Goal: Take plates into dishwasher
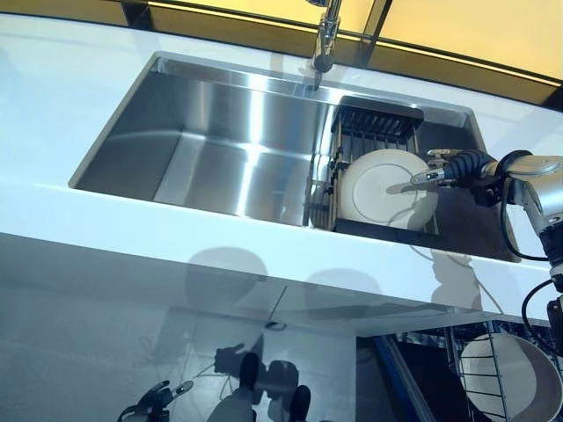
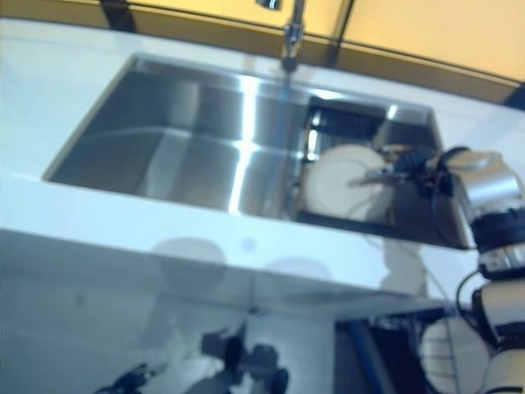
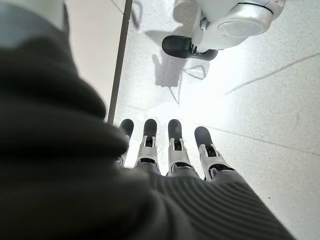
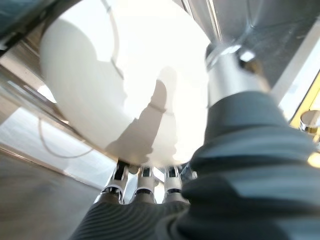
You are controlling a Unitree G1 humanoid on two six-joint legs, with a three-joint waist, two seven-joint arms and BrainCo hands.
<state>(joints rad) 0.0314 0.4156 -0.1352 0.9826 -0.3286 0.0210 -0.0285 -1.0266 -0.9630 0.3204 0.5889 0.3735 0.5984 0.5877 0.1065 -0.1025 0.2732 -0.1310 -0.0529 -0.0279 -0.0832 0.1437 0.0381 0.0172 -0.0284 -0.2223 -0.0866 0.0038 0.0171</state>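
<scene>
A white plate (image 1: 376, 186) lies face up in a dark wire rack (image 1: 378, 121) at the right end of the steel sink (image 1: 211, 145). My right hand (image 1: 442, 170) reaches in from the right and is closing on the plate's right rim. In the right wrist view the fingers (image 4: 142, 184) pass behind the plate (image 4: 120, 65) and the thumb (image 4: 231, 70) hovers above its front. My left hand (image 1: 155, 403) hangs low by the floor, its fingers (image 3: 175, 145) straight and holding nothing.
A tap (image 1: 325, 37) stands behind the sink, above the rack. The white counter (image 1: 132, 233) runs along the sink's front. Below it at lower right, the dishwasher's wire basket (image 1: 471, 378) holds another white plate (image 1: 508, 374).
</scene>
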